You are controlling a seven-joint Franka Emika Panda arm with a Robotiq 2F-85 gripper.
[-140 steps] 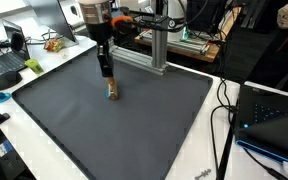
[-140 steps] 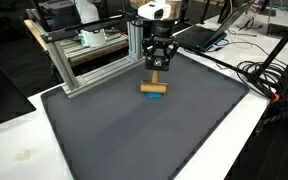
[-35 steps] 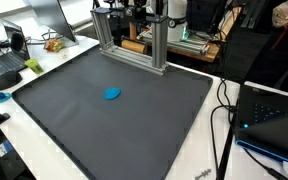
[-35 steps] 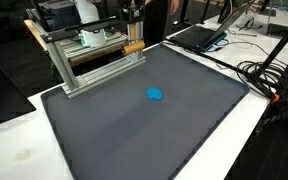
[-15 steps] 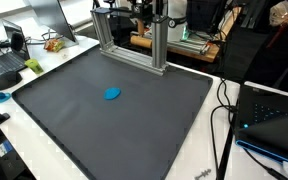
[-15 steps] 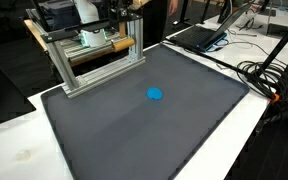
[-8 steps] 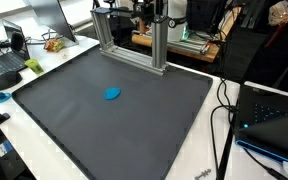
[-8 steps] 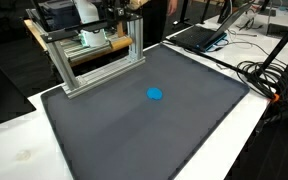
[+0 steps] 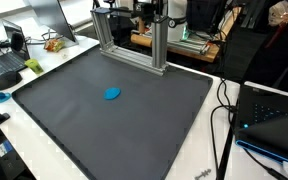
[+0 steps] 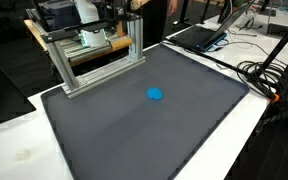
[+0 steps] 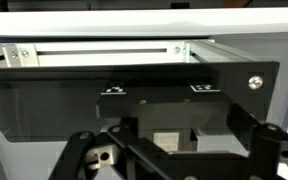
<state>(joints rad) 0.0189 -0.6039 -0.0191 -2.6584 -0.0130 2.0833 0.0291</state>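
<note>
Hand, wide open, at the metal frame, well apart from the blue disc.

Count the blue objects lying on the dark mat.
1. A small blue object lies near the middle of the dark mat, in front of the metal frame, seen in both exterior views. None appears hidden.

The claw sits high, before a dark panel under a pale rail

Both exterior views look down on the same mat.
</note>
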